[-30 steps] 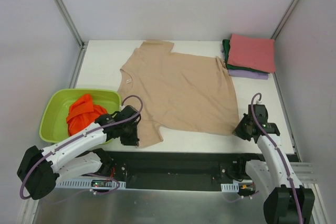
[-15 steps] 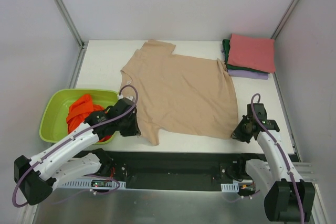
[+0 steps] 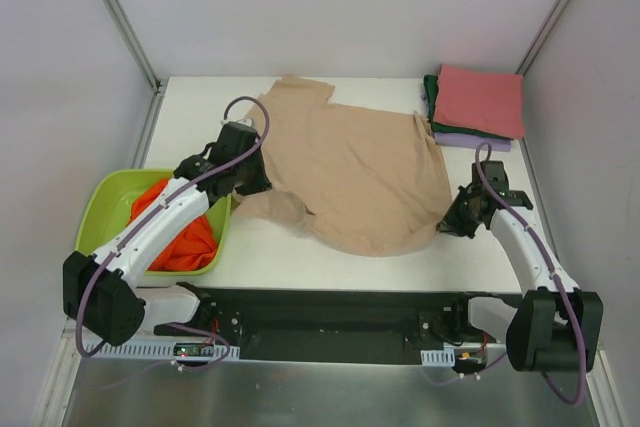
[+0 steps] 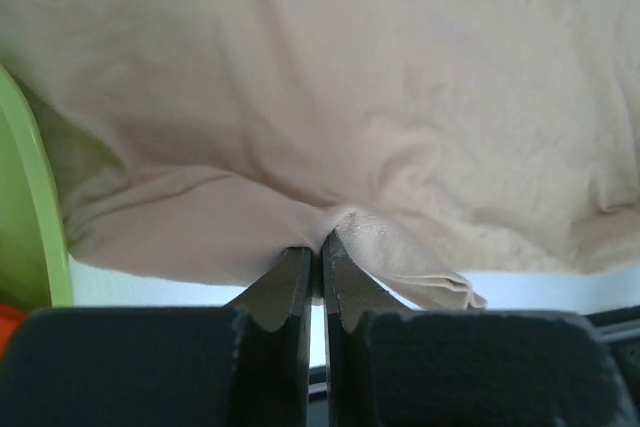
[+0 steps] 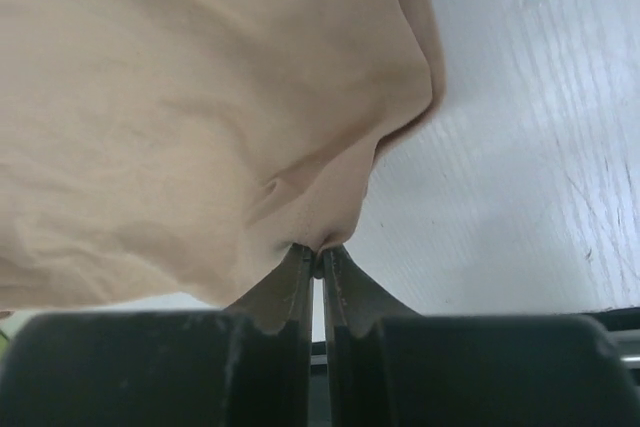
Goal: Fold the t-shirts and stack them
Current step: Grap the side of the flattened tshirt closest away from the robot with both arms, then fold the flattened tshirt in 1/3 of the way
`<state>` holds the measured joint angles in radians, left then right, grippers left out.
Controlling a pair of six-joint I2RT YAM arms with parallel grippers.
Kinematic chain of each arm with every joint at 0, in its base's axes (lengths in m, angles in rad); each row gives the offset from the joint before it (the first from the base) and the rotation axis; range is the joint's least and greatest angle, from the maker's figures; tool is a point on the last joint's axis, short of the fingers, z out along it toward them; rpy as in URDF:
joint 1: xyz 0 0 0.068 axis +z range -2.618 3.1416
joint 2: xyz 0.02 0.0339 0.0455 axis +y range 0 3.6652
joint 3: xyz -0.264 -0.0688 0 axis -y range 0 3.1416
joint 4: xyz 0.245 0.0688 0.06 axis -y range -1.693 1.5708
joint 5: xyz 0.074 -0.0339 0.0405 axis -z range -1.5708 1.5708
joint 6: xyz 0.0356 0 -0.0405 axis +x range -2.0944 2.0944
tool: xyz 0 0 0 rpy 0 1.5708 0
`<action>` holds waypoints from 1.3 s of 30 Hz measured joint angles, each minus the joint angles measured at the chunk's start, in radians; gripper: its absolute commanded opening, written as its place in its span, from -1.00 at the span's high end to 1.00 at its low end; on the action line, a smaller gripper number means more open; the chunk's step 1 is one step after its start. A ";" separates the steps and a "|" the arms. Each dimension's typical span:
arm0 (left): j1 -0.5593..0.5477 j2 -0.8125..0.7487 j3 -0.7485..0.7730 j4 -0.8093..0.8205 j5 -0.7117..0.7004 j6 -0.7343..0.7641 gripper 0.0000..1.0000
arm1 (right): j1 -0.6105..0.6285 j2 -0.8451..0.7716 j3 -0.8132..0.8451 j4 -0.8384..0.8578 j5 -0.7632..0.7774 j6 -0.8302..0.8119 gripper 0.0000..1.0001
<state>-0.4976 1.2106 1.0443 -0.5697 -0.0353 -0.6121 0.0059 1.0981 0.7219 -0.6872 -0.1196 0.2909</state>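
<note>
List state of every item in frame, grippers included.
beige t-shirt: unfolded, far part flat on table, near edge pinched at both ends and raised.
left gripper: shut on beige t-shirt.
right gripper: shut on beige t-shirt.
green basin: upright.
orange t-shirt: crumpled in green basin, unfolded.
lavender t-shirt: folded, bottom.
dark green t-shirt: folded, on lavender t-shirt.
pinkish-red t-shirt: folded, on dark green t-shirt.

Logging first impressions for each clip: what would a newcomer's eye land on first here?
The big beige t-shirt spread mid-table, its near edge bunched up where the left fingers and right fingers pinch it at either side. Next, the bright orange shirt heaped in the lime-green basin at the left, and the folded stack topped in pinkish red at the far right corner.
</note>
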 measured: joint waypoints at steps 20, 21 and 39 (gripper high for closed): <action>0.192 0.343 0.268 0.151 0.010 0.192 1.00 | 0.000 0.337 0.308 0.063 0.010 -0.038 0.85; 0.199 0.365 0.280 0.156 0.018 0.207 1.00 | 0.000 0.350 0.316 0.066 0.010 -0.041 0.85; 0.278 0.666 0.465 0.235 0.047 0.299 1.00 | -0.027 0.539 0.390 0.159 0.053 -0.053 0.79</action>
<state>-0.2195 1.8763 1.5097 -0.3344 0.0113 -0.3126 -0.0208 1.6375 1.1118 -0.5282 -0.0669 0.2379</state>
